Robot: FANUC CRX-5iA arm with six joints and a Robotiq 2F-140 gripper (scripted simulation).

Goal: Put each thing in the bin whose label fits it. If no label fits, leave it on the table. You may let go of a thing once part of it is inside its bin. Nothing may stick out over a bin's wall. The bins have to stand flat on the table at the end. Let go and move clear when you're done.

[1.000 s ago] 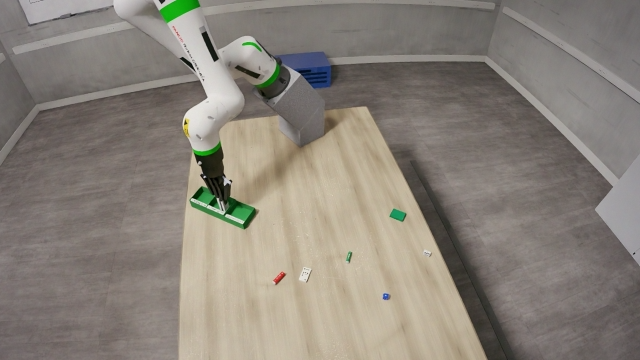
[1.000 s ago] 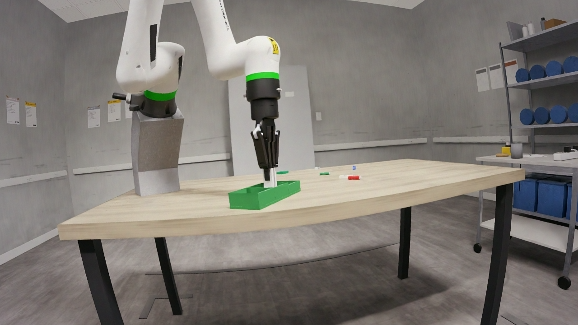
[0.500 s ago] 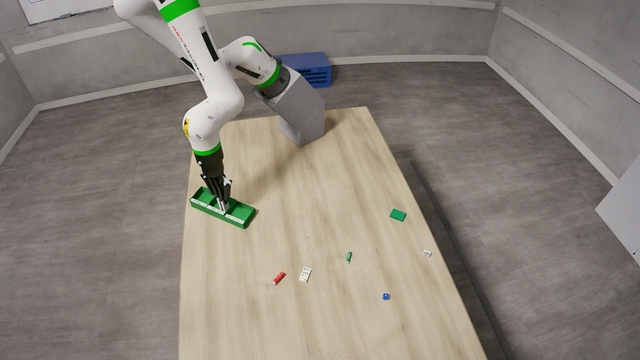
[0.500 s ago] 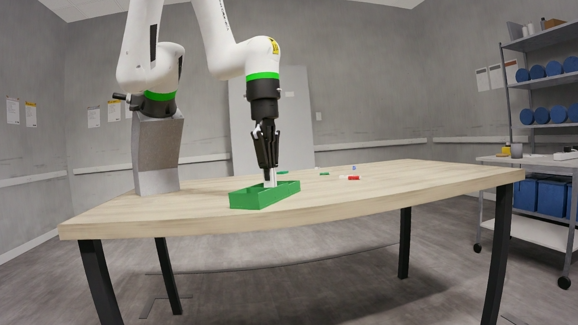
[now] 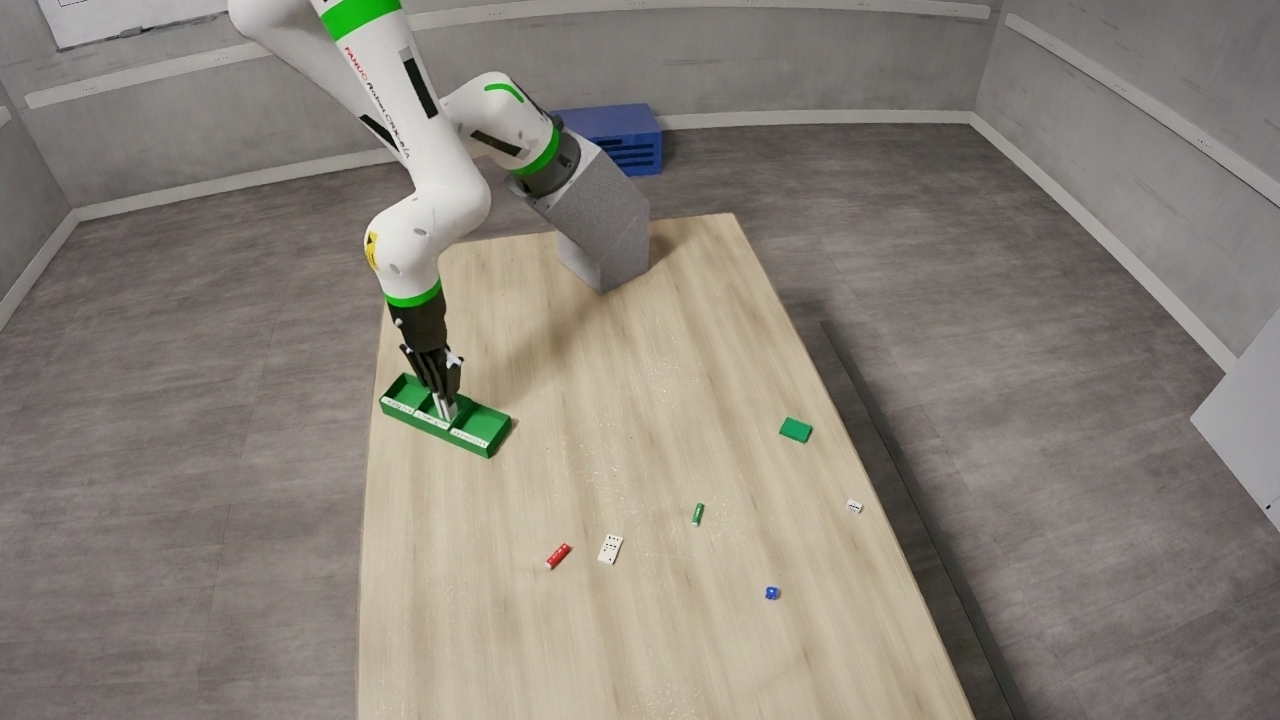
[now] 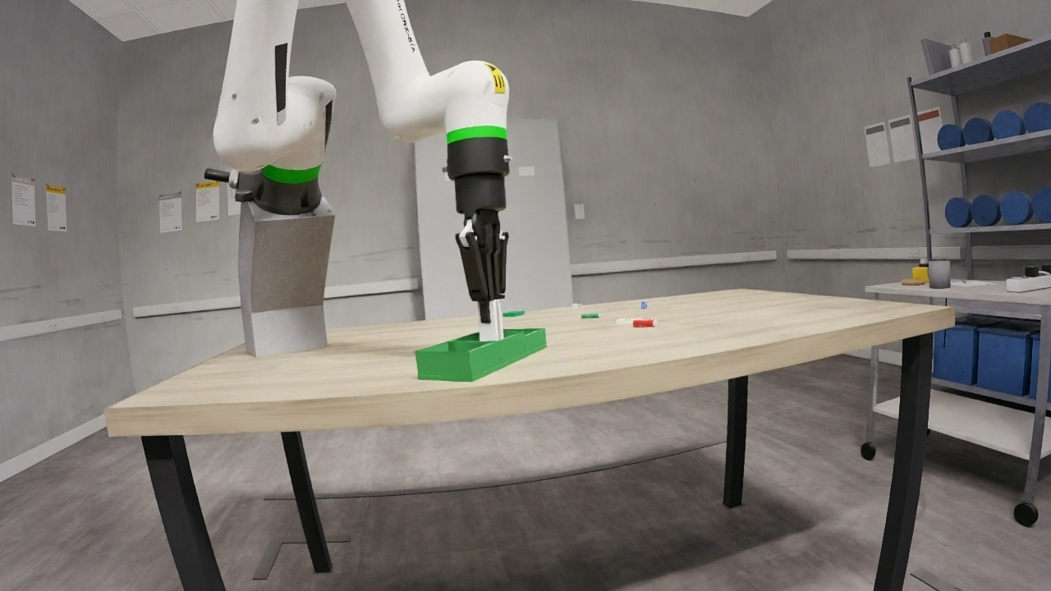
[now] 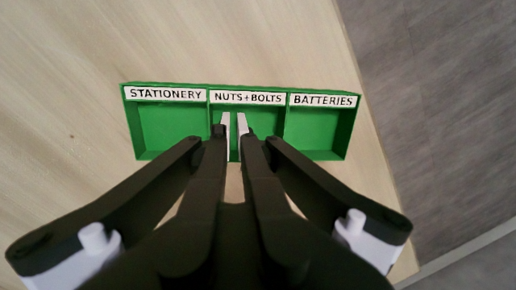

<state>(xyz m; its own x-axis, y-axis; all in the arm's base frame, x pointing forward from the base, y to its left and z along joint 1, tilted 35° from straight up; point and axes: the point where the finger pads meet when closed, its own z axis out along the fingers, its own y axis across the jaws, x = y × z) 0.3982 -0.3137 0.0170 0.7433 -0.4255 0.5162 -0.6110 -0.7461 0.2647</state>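
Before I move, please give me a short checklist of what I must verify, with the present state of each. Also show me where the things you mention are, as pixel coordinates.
1. Bin block (image 5: pixel 501 437) (image 6: pixel 444 365) (image 7: pixel 347 133) flat on the table: ok.
2. Labels readable: ok, in the wrist view.
3. Jaws over the NUTS+BOLTS compartment: ok.
4. Something held between the jaws: cannot tell; a narrow gap shows, but no object can be made out.
5. Domino (image 5: pixel 610 548) (image 6: pixel 623 321) and blue die (image 5: pixel 771 592) (image 6: pixel 644 304) left on the table: ok.
6. Red cylinder (image 5: pixel 557 556) (image 6: pixel 643 323) identified: cannot tell, too small.

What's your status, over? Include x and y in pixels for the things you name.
Gripper (image 5: pixel 446 408) (image 6: pixel 490 330) (image 7: pixel 233 123) shut, nothing seen between fingers, at middle bin. Red cylinder (image 5: pixel 557 556) (image 6: pixel 644 323), green cylinder (image 5: pixel 698 514) (image 6: pixel 589 316) unsorted on table. No obstruction seen around green bins (image 5: pixel 485 422) (image 6: pixel 444 365) (image 7: pixel 350 125).
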